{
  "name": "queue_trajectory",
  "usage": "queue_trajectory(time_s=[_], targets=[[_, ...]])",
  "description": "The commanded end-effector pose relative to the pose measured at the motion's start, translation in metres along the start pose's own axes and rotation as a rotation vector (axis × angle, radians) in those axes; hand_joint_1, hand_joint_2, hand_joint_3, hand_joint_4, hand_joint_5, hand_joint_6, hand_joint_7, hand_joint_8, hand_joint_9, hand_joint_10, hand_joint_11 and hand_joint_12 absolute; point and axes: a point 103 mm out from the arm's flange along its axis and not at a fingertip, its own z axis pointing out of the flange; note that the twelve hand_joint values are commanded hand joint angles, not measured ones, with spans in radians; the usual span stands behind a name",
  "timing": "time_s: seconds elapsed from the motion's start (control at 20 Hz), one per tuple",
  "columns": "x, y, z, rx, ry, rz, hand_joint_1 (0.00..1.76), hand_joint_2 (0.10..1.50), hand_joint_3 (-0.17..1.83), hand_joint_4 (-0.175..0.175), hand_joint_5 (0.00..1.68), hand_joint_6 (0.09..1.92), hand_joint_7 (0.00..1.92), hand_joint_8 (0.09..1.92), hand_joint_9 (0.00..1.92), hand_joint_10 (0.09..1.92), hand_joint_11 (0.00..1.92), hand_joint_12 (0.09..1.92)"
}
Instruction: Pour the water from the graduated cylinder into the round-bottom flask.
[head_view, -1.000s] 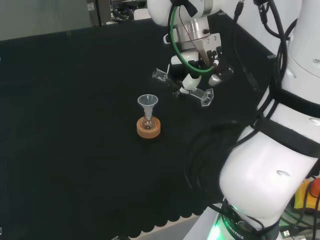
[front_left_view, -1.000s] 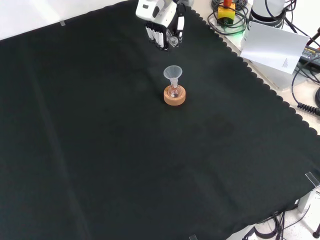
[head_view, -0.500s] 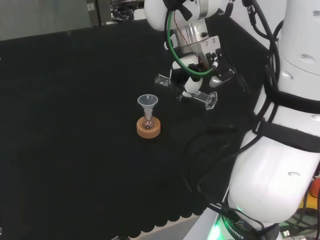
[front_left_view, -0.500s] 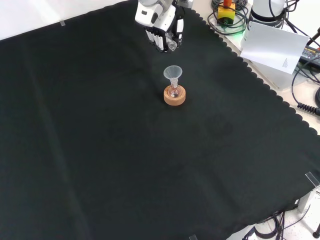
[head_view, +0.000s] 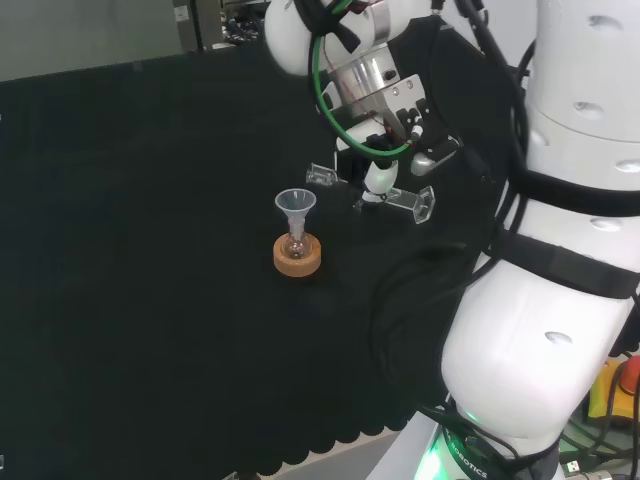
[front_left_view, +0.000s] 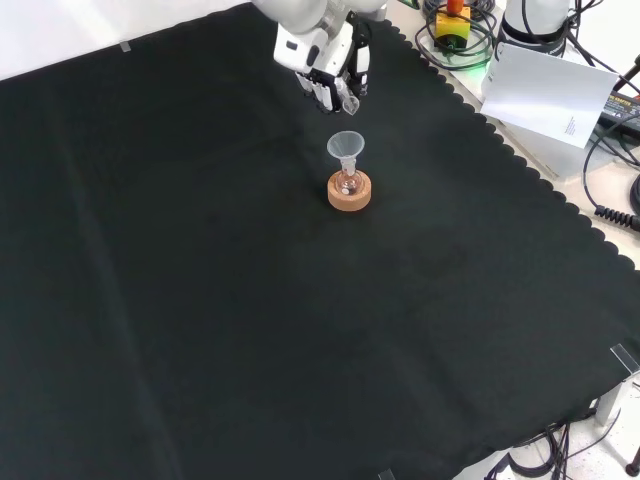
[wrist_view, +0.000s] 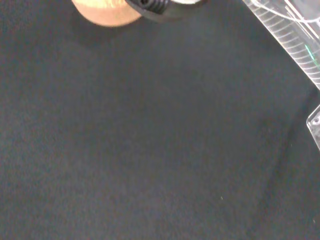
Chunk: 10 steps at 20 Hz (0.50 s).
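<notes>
One hand (head_view: 385, 165) grips the cylinder (head_view: 400, 197) nearly level, now moved closer to the funnel (head_view: 296, 204) on the flask (head_view: 296, 243) just beside and below its spout; pour looks about to begin.

We see a robotics lab: a bench under black cloth (front_left_view: 200, 300), lab glassware such as a funnel (front_left_view: 346, 146), and cables (front_left_view: 610, 190) beyond the bench's right edge.
</notes>
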Motion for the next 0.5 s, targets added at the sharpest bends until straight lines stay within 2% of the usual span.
queue_trajectory(time_s=[0.05,0.5], targets=[[-0.0049,-0.0028,-0.0020,0.075,-0.041,0.043,1.26,1.04,-0.03,0.030,1.15,0.81,1.24,0.54,1.47,0.09,1.21,0.73],[-0.0015,-0.0013,-0.0101,0.083,-0.074,0.073,1.26,1.04,-0.03,0.030,1.15,0.81,1.24,0.54,1.47,0.09,1.21,0.73]])
